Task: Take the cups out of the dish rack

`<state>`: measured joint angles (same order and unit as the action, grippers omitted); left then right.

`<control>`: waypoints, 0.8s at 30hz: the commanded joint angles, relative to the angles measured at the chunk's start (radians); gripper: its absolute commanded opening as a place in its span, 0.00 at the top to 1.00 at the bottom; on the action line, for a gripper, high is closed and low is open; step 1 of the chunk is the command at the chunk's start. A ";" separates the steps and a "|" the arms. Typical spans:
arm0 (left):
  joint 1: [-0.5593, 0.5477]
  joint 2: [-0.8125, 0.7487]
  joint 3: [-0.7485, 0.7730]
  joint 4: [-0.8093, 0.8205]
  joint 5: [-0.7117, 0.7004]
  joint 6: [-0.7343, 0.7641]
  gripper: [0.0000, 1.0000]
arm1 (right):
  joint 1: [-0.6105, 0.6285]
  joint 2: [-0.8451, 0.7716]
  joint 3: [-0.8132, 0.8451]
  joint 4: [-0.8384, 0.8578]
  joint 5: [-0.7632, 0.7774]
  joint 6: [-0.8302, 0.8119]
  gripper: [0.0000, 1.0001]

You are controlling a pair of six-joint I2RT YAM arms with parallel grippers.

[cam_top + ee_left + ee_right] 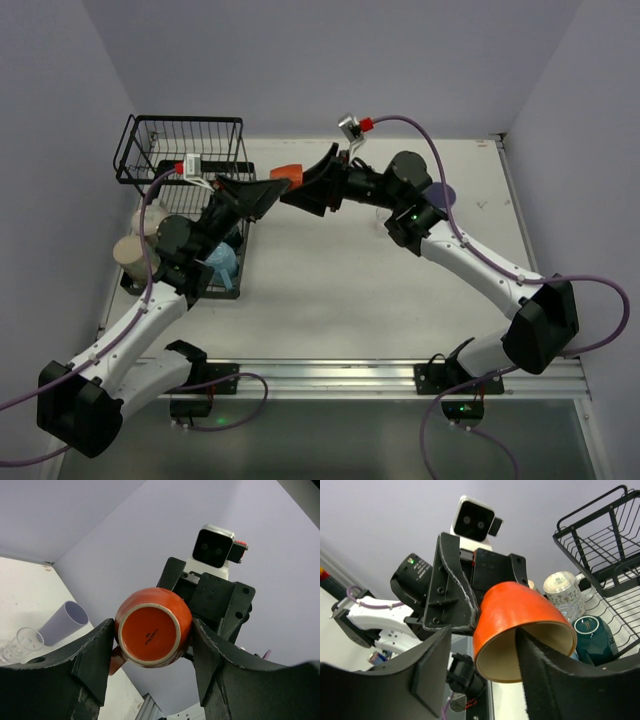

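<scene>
An orange mug with a cream lining hangs in the air right of the black wire dish rack. My left gripper is shut on its round body, its base towards the left wrist camera. My right gripper meets it from the right and stands open. In the right wrist view one of its fingers reaches into the mug's mouth, and the other finger stays clear of the outer wall. A light blue mug sits in the rack's low tray.
Two cream cups stand in the left part of the rack's low tray. A teal mug and a white patterned cup show by the rack. A lavender tumbler stands on the table beside a clear glass.
</scene>
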<state>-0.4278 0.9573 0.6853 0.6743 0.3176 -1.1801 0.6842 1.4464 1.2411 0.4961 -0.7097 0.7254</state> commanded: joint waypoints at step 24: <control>-0.042 -0.058 0.118 -0.128 0.012 0.103 0.52 | 0.014 -0.106 -0.088 -0.034 0.046 -0.164 1.00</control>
<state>-0.4625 0.9314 0.7025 0.5648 0.3042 -1.2270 0.6964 1.3903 1.1629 0.5213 -0.7067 0.5713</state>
